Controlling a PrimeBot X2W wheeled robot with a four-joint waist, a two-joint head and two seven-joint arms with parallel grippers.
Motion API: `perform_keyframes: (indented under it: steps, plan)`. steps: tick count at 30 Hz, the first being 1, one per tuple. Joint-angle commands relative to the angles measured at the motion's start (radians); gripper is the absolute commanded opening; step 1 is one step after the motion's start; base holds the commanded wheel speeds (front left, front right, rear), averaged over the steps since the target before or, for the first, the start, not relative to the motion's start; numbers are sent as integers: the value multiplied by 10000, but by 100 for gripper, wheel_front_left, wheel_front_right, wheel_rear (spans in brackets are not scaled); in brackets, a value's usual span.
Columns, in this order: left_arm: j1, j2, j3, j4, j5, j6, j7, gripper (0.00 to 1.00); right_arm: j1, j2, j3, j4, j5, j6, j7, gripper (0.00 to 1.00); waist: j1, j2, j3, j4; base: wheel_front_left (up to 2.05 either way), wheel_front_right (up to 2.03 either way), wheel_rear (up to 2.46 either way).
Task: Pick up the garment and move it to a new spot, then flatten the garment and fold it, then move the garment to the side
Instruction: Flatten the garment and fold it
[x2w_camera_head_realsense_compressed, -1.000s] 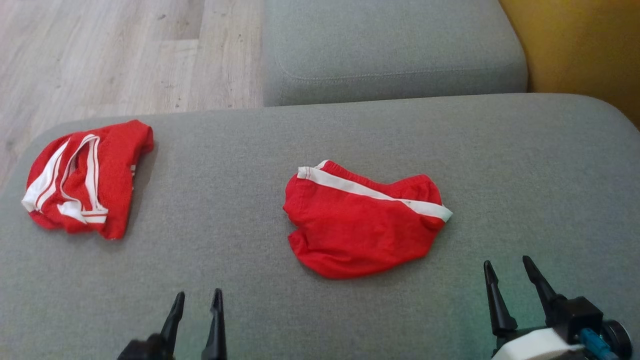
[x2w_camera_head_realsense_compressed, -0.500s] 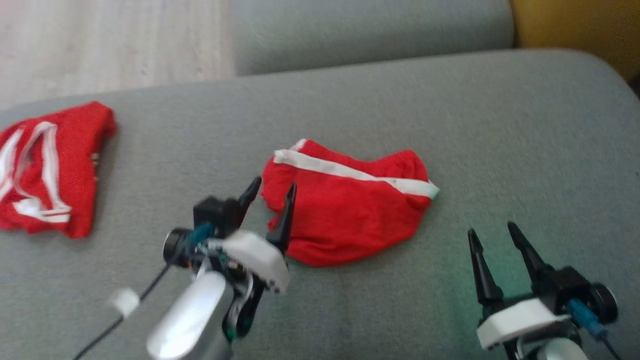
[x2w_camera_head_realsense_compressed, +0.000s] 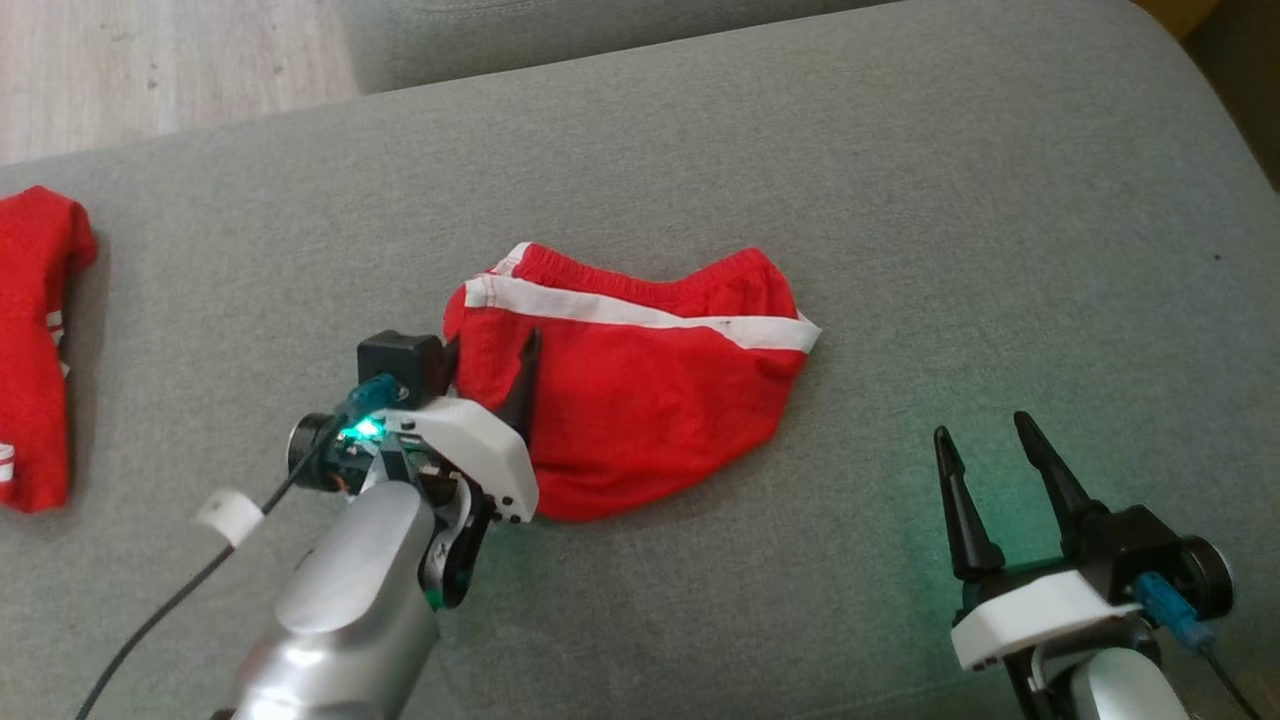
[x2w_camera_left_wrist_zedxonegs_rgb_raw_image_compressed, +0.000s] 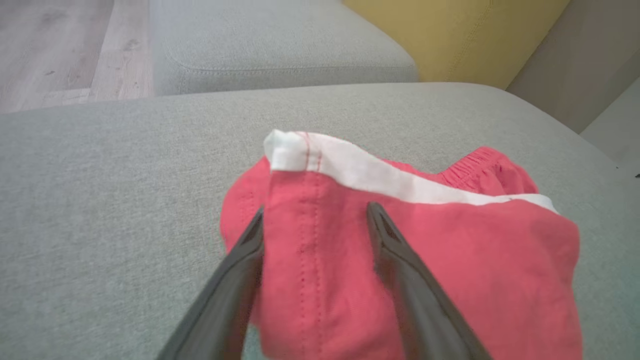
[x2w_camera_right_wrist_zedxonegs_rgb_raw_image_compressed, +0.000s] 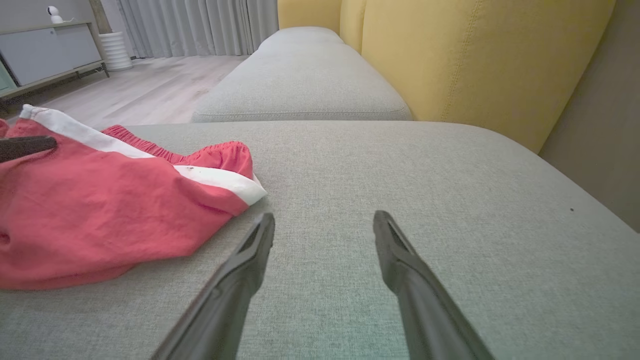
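Left gripper (x2w_camera_head_realsense_compressed: 490, 365), fingers spread, straddles the left end of the red garment (x2w_camera_head_realsense_compressed: 640, 400). It lies mid-cushion (x2w_camera_head_realsense_compressed: 900, 200), long axis running left to right, white band along its far edge. Right gripper (x2w_camera_head_realsense_compressed: 985, 470) hovers nearby, fingers parted.

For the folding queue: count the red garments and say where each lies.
2. One garment lies centre-frame, the left gripper's open jaws straddling its end. The other garment sits at the head view's left edge, cropped; more may be unseen.
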Motion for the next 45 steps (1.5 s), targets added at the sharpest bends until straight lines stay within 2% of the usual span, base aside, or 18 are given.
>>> perform_keyframes:
  steps: [1, 2, 10, 15, 19, 27, 31, 32, 37, 41, 43, 44, 45]
  plan:
    - [-595, 84, 244, -244, 52, -43, -199, 36, -302, -60, 221, -268, -30, -7, -135, 100, -1, 0, -17, -11, 0, 0, 0]
    - [-647, 38, 220, -253, 91, -54, -384, 0, -306, -60, 231, -250, -19, -7, -151, 100, -1, 0, -32, -16, 0, 0, 0]
    - [-1599, -389, -517, -1379, 962, -130, -2188, 0, -265, -60, 295, -36, 20, -7, -212, 100, -1, 0, -345, 48, 0, 0, 0]
    - [-2326, -540, -959, -2803, 1408, -98, -2699, 0, -230, -60, 328, 41, 60, -7, -212, 100, -1, 0, -540, 59, 0, 0, 0]
    - [-2181, -537, -967, -3851, 1502, 43, -2841, 0, -177, -60, 254, 47, 92, -7, -231, 100, -1, 0, -586, 144, 0, 0, 0]
    - [437, 769, -386, -4233, 1364, 393, -2901, 0, -50, -60, -40, 39, 178, -7, -302, 100, -1, 0, -513, 482, 0, 0, 0]
    - [1793, 1518, 302, -4296, 1341, 620, -2905, 0, -66, -60, -135, 52, 172, -7, -320, 100, -1, 0, -456, 580, 0, 0, 0]
    - [1793, 1518, 302, -4296, 1341, 620, -2905, 0, -66, -60, -135, 52, 172, -7, -320, 100, -1, 0, -456, 580, 0, 0, 0]
    - [3141, 2058, 1530, -4509, 1365, 948, -2906, 0, -125, -60, -190, 83, 146, -7, -336, 100, -1, 0, -410, 635, 0, 0, 0]
    - [3867, 2091, 2072, -4205, 1253, 926, -2907, 0, -156, -60, -218, 125, 123, -7, -323, 100, -1, 0, -411, 666, 0, 0, 0]
    - [4039, 1988, 2173, -3990, 1218, 869, -2907, 70, -163, -60, -234, 147, 107, -7, -316, 100, -1, 0, -425, 681, 0, 0, 0]
    - [4102, 1915, 2198, -3850, 1182, 834, -2907, 100, -167, -60, -239, 156, 97, -7, -312, 100, -1, 0, -435, 685, 0, 0, 0]
    - [4135, 1845, 2204, -3736, 1180, 801, -2907, 100, -173, -60, -240, 165, 89, -7, -307, 100, -1, 0, -445, 687, 0, 0, 0]
